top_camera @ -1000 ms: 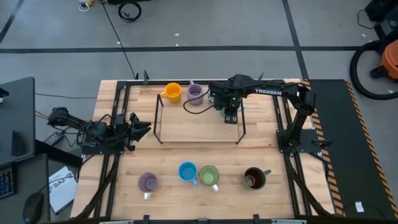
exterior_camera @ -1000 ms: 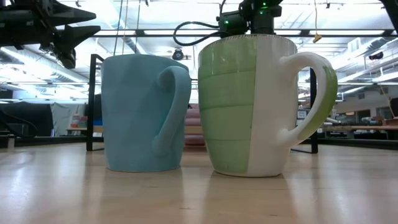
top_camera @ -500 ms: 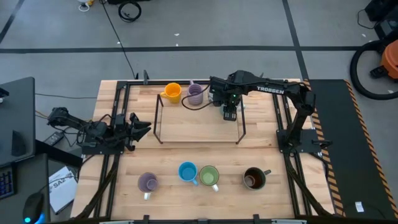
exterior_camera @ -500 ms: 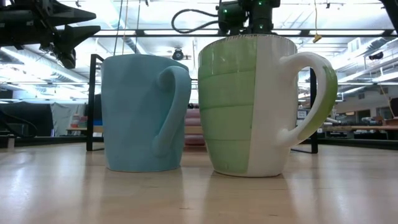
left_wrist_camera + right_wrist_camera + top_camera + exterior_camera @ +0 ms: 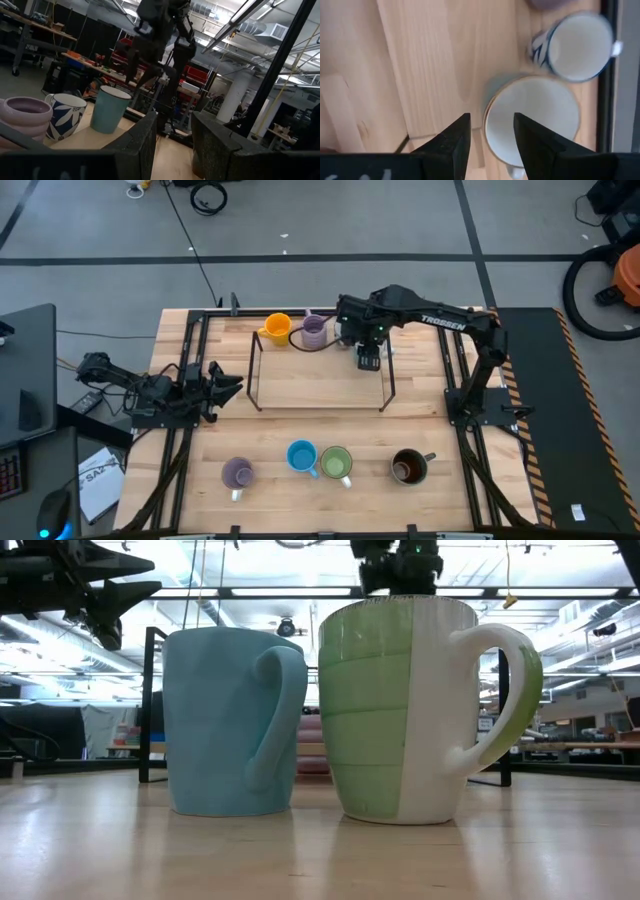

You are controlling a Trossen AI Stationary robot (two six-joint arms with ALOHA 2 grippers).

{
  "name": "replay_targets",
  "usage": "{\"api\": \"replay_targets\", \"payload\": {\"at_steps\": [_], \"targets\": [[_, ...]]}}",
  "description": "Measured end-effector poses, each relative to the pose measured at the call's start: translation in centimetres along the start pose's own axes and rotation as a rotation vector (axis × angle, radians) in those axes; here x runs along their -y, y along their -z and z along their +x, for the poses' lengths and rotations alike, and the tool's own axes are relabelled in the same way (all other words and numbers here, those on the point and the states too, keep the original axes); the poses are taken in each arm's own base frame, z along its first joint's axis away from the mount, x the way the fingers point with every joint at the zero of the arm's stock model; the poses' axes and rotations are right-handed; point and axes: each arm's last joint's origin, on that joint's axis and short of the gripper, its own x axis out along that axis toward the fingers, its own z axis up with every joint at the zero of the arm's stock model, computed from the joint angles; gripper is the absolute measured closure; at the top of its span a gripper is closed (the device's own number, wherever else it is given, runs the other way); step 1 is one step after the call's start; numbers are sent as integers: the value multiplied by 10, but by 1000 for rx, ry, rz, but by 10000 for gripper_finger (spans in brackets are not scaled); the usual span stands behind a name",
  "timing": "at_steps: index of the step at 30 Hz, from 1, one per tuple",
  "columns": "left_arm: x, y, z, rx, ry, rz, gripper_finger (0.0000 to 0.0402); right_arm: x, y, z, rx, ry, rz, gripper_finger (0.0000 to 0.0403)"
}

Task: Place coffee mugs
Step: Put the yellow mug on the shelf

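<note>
Right gripper: the right gripper [image 5: 368, 360] hangs over the far right part of the black wire frame [image 5: 254, 375], fingers pointing down. In its wrist view the two dark, flat-faced fingers [image 5: 455, 145] stand apart with a narrow gap and nothing between them.
Below it: a teal round ceramic mug [image 5: 532, 122] stands upright on the wood, its smooth glazed inside bare and its rim thin and tan-edged. Its rim lies partly under the gap between the fingers, not touched.
Just beside: a white ceramic mug with a dark blue leaf pattern [image 5: 577, 45] stands upright just beside the teal one, against the frame's black bar. The left wrist view shows both side by side [image 5: 65, 116], the teal one [image 5: 111, 109] tapering slightly to its base.
Far row: a glossy orange mug [image 5: 277, 329] and a lavender-purple mug with a rounded, ribbed wall [image 5: 314, 331] stand near each other at the frame's far edge.
Near row: a second lavender-purple mug [image 5: 237, 474], a matte blue mug [image 5: 301, 457], a green-and-white mug with faint horizontal bands [image 5: 336, 464] and a dark brown mug [image 5: 409, 467] stand along the near side. Blue and green are just beside each other.
Table: pale wooden planks [image 5: 320, 430], visible grain.
Left gripper: the left gripper [image 5: 232, 385] is raised at the table's left side, fingers slightly parted, holding nothing.
</note>
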Motion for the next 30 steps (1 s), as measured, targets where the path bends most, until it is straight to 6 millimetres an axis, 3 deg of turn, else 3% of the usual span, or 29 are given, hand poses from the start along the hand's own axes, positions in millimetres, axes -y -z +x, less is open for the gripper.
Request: {"api": "replay_targets", "payload": {"at_steps": [10,14,21,30], "targets": [[2,-6,1,18,7,80,271,-3,-13,-38,199,51,11,247],[11,-27,3,25,26,162,271,-2,-21,-43,295,70,-24,248],[16,-55,6,-38,-87,185,271,5,-29,-41,387,92,-41,249],[23,-79,22,-181,-236,231,271,1,-7,-53,566,133,-55,249]]}}
